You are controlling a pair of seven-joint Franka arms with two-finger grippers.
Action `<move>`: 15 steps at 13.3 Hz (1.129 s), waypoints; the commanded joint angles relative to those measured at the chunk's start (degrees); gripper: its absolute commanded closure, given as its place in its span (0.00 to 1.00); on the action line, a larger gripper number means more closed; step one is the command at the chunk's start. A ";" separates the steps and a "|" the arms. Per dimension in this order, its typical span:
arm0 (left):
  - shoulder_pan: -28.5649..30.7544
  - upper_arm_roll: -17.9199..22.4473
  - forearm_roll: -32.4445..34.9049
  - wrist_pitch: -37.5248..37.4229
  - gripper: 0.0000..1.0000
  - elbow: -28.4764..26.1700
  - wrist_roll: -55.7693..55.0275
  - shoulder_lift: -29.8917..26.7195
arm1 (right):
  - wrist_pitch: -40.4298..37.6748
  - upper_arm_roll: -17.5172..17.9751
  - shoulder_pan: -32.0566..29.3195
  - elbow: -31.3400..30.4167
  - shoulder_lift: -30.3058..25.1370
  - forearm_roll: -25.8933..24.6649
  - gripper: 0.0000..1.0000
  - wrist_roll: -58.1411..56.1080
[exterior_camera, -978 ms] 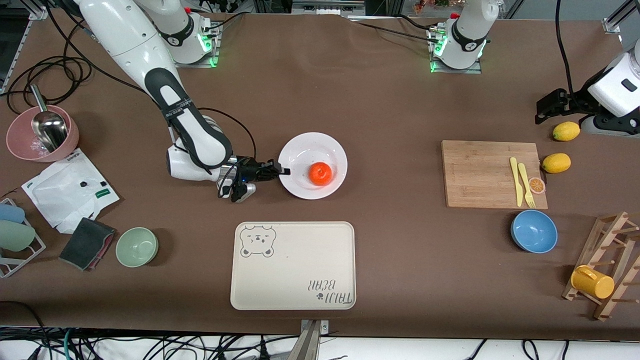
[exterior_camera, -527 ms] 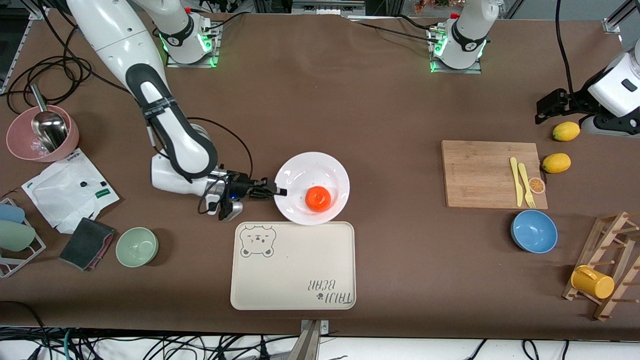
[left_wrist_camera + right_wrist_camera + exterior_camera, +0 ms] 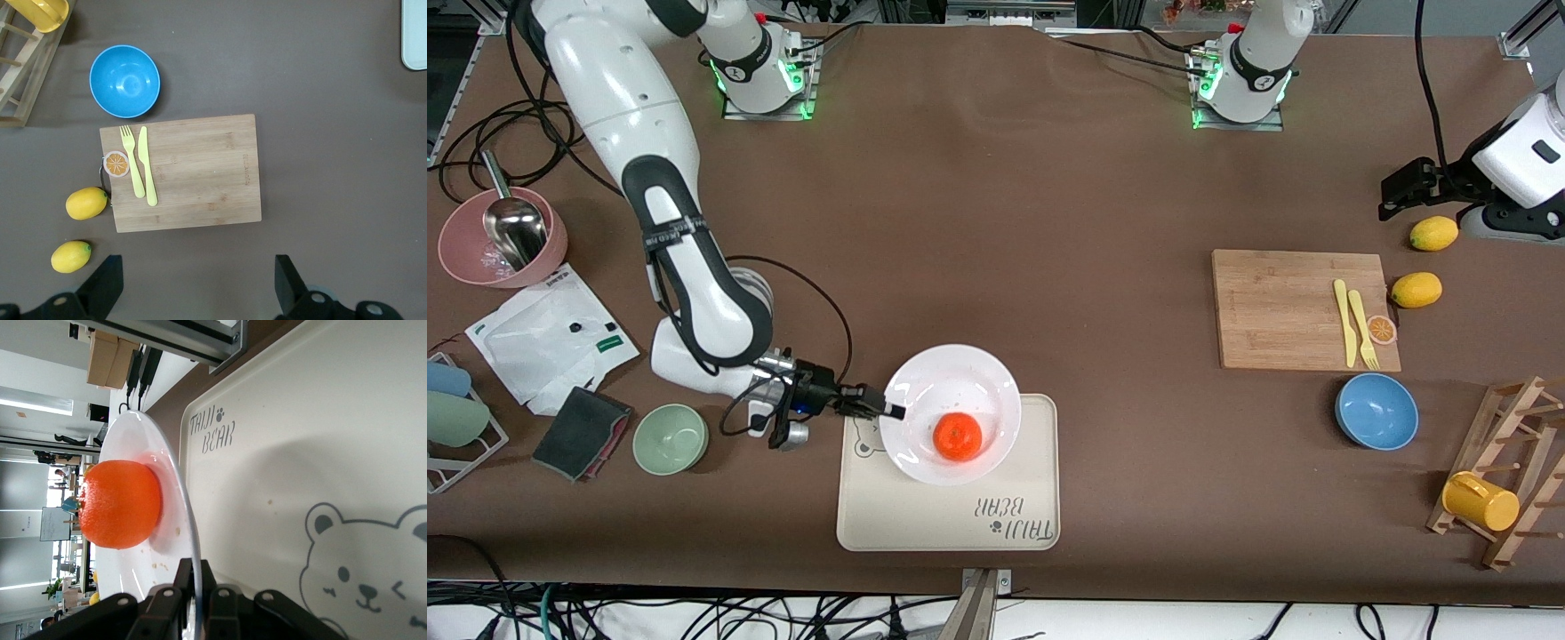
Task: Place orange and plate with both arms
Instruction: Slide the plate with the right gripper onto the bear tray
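- The right gripper's (image 3: 876,411) fingers (image 3: 175,595) are pinched narrow on the plate's (image 3: 960,378) rim.
- The plate hangs above the tray (image 3: 1014,507), over its bear-print end.
- The orange (image 3: 958,437) lies in the plate.
- The left gripper (image 3: 193,283) waits, fingers spread wide and empty, over the bare surface (image 3: 320,100) beside the board (image 3: 193,173).

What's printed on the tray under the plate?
A grey bear face on the cream tray, clearest in the right wrist view; the plate is above it.
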 commanded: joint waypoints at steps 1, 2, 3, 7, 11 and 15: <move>0.26 0.13 -0.64 -1.32 0.00 1.84 1.49 0.87 | 0.33 -0.86 0.11 7.79 5.23 0.24 1.00 1.66; 0.26 0.13 -0.64 -1.32 0.00 1.84 1.49 0.87 | 0.76 -1.04 0.11 8.85 6.03 0.24 1.00 1.92; 0.26 0.13 -0.64 -1.32 0.00 1.84 1.49 0.87 | 2.33 -1.13 0.11 9.47 6.73 0.24 1.00 2.01; 0.26 0.13 -0.64 -1.32 0.00 1.84 1.49 0.87 | 6.04 -1.22 0.46 12.37 10.16 0.15 1.00 2.10; 0.26 0.13 -0.64 -1.32 0.00 1.84 1.49 0.87 | 6.48 -1.22 0.72 12.82 11.39 0.15 1.00 2.10; 0.26 0.13 -0.64 -1.32 0.00 1.84 1.49 0.87 | 7.18 -1.22 1.34 12.90 12.27 0.06 1.00 2.01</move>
